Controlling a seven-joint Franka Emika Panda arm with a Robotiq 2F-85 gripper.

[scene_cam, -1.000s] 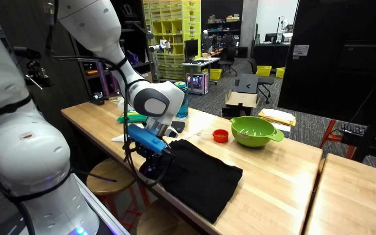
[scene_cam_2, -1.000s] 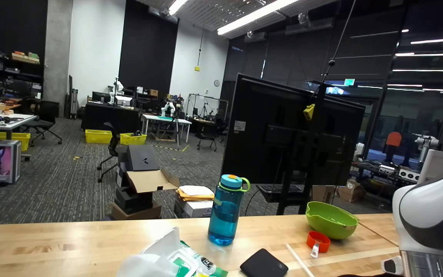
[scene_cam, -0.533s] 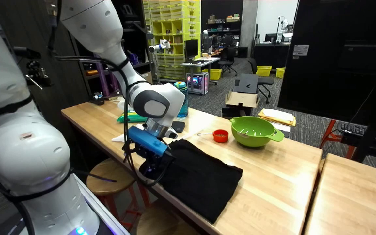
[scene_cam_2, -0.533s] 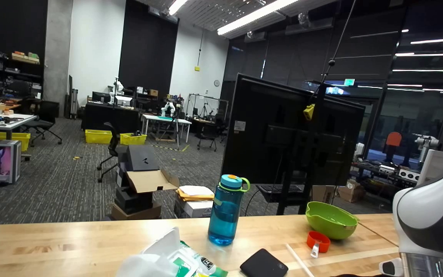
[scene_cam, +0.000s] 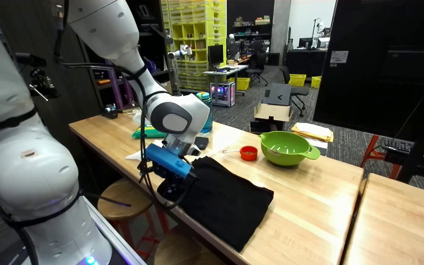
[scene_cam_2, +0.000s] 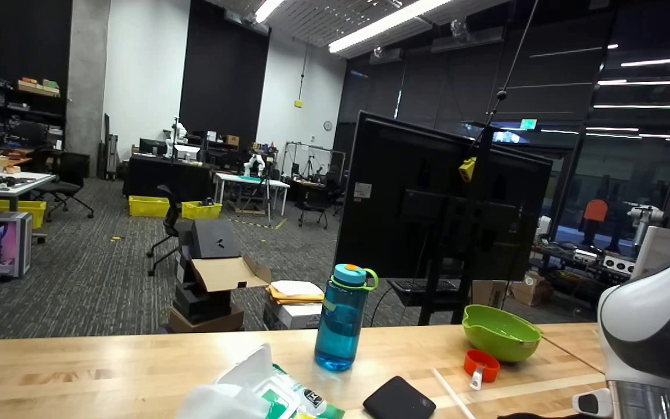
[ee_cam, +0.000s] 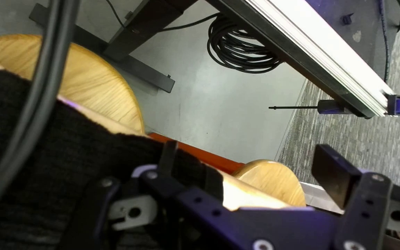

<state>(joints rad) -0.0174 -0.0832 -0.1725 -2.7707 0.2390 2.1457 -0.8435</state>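
A black cloth (scene_cam: 230,202) lies flat on the wooden table (scene_cam: 304,209), along its front edge. It also fills the left of the wrist view (ee_cam: 71,149), and a sliver shows at the bottom of an exterior view (scene_cam_2: 535,416). My gripper (scene_cam: 169,189) is low at the cloth's near left corner, by the table edge. It blends with the dark cloth there. In the wrist view, my gripper (ee_cam: 252,168) is open with its fingers wide apart and nothing held between them. The left finger is over the cloth, the right one beyond the table edge. Contact cannot be told.
A red measuring cup (scene_cam: 248,153) and green bowl (scene_cam: 285,147) stand behind the cloth. A blue bottle (scene_cam_2: 341,320), black pouch (scene_cam_2: 399,398), white stick (scene_cam_2: 452,393) and green packet (scene_cam: 149,131) are also on the table. Wooden stools (scene_cam: 123,198) stand below the front edge.
The wrist and gripper have tilted slightly in an exterior view. The cloth and the other objects show no clear change.
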